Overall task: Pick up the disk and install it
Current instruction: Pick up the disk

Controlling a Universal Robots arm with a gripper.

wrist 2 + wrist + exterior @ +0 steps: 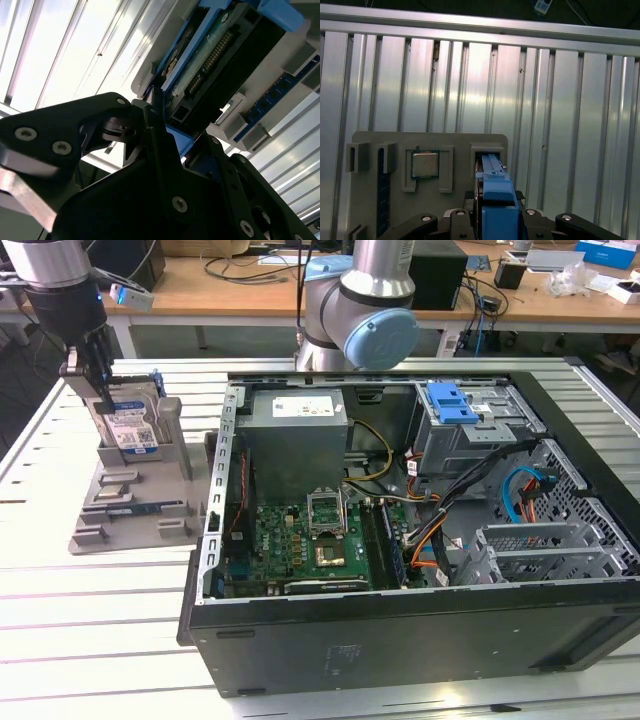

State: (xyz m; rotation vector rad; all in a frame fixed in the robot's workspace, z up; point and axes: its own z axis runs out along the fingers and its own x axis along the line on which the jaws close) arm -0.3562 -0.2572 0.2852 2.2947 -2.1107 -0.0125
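Bright, even light from overhead fills the exterior view. The ribbed silver aluminium table washes out almost to white at the exterior view's left, while the inside of the open black metal computer case lies in softer shade. In the second wrist view, glare burns the table's slats white and the black metal gripper shows as a dark silhouette. In the first wrist view, a pale reflection bands the slats, with darkness beyond the table's edge.

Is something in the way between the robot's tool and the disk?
Nothing visible. The tool is right at the top edge of the disk, which stands upright in the grey holder.
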